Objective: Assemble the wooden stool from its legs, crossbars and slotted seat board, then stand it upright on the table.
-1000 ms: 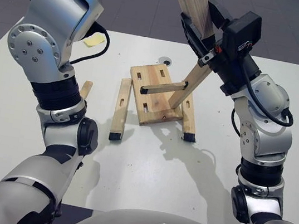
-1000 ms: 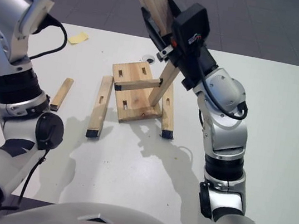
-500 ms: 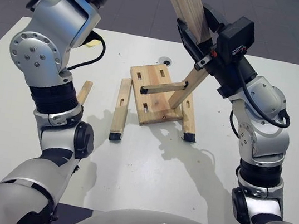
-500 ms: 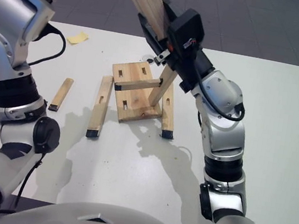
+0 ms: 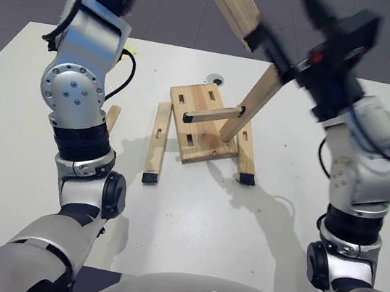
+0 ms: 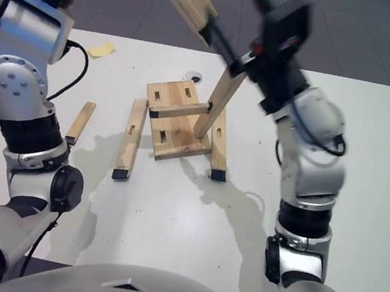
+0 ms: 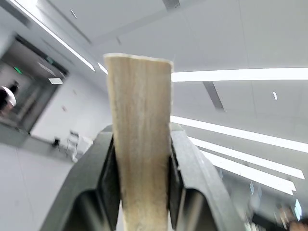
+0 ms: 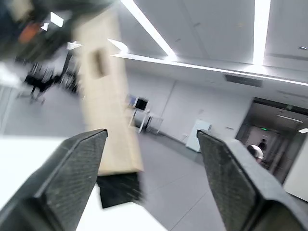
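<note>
- My left gripper (image 7: pixel 140 163) is clamped tight near the plain end of a stool leg (image 5: pixel 228 0), which it holds high over the table (image 5: pixel 192 212).
- My right gripper (image 8: pixel 151 134) has its fingers spread wide near the leg's black-capped end, not touching it.
- Below, the slotted seat board (image 5: pixel 204 134) lies flat. One tilted leg (image 5: pixel 257 100) stands in it, with a crossbar (image 5: pixel 214 114) sticking out of that leg's side.
- I judge that my right fingers should draw away from the cap, so the leg can be brought to an open slot without knocking the tilted leg.

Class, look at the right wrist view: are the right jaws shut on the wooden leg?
No, the right gripper has its jaws wide apart, and the wooden leg sits beyond them, ungripped.
</note>
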You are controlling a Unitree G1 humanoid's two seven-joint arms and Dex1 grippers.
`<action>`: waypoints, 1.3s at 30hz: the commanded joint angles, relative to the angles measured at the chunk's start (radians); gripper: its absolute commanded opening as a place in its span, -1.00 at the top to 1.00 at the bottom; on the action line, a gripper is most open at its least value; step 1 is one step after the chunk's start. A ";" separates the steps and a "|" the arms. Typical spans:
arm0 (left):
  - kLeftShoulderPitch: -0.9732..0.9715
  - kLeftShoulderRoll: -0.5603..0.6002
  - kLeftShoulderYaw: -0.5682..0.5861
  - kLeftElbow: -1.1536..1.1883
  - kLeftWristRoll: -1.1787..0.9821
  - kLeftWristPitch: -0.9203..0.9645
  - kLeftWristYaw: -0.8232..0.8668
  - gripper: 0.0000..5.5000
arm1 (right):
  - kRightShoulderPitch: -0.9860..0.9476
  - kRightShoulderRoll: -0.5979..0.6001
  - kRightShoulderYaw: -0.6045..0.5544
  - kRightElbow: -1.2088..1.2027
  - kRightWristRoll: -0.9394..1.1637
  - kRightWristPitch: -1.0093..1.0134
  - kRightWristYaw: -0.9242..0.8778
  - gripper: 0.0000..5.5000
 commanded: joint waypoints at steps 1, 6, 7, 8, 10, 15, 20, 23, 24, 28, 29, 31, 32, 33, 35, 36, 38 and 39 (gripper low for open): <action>0.065 0.051 0.087 -0.004 0.122 -0.100 0.063 0.63 | -0.050 -0.066 -0.122 0.174 -0.112 0.073 -0.220 -0.54; 0.336 0.130 -0.040 -0.127 0.410 -0.077 0.079 0.63 | 0.128 -0.126 0.138 0.288 -0.323 0.073 -0.154 -0.88; 0.376 0.113 -0.061 -0.156 0.424 -0.072 0.085 0.63 | 0.166 -0.128 0.165 0.294 -0.340 0.066 -0.142 -0.95; 0.415 0.093 -0.083 -0.189 0.441 -0.064 0.102 0.63 | 0.205 -0.129 0.191 0.292 -0.348 0.068 -0.125 -0.96; 0.470 0.050 -0.115 -0.238 0.463 -0.051 0.139 0.63 | 0.268 -0.121 0.205 0.259 -0.337 0.087 -0.101 -0.96; 0.546 -0.013 -0.149 -0.290 0.492 -0.019 0.200 0.63 | 0.371 -0.090 0.236 0.122 -0.287 0.166 -0.053 -0.96; 0.557 -0.033 -0.150 -0.304 0.485 0.015 0.212 0.63 | 0.352 -0.069 0.280 0.164 -0.362 0.167 -0.095 -0.96; 0.572 -0.043 -0.163 -0.333 0.476 0.046 0.213 0.63 | 0.356 -0.071 0.307 0.190 -0.388 0.179 -0.086 -0.96; 0.575 -0.047 -0.168 -0.346 0.474 0.058 0.217 0.63 | 0.360 -0.075 0.325 0.202 -0.401 0.176 -0.078 -0.96; 0.570 -0.062 -0.184 -0.392 0.465 0.096 0.227 0.63 | 0.367 -0.075 0.361 0.231 -0.416 0.155 -0.043 -0.96; 0.569 -0.065 -0.189 -0.400 0.463 0.104 0.228 0.63 | 0.366 -0.073 0.365 0.238 -0.420 0.149 -0.041 -0.96; 0.578 -0.076 -0.196 -0.413 0.461 0.117 0.233 0.63 | 0.352 -0.073 0.384 0.268 -0.446 0.127 -0.045 -0.96; 0.585 -0.082 -0.199 -0.419 0.461 0.123 0.235 0.63 | 0.343 -0.071 0.394 0.286 -0.460 0.115 -0.048 -0.96; 0.593 -0.086 -0.205 -0.423 0.463 0.129 0.237 0.63 | 0.335 -0.071 0.404 0.301 -0.473 0.108 -0.049 -0.96; 0.605 -0.093 -0.214 -0.432 0.464 0.139 0.239 0.63 | 0.330 -0.067 0.414 0.314 -0.486 0.104 -0.044 -0.96; 0.610 -0.095 -0.215 -0.440 0.461 0.146 0.242 0.63 | 0.328 -0.064 0.422 0.319 -0.494 0.106 -0.040 -0.96; 0.617 -0.102 -0.216 -0.456 0.455 0.160 0.251 0.63 | 0.327 -0.057 0.438 0.317 -0.505 0.114 -0.032 -0.96; 0.620 -0.106 -0.219 -0.463 0.454 0.167 0.255 0.63 | 0.329 -0.053 0.446 0.308 -0.506 0.119 -0.026 -0.96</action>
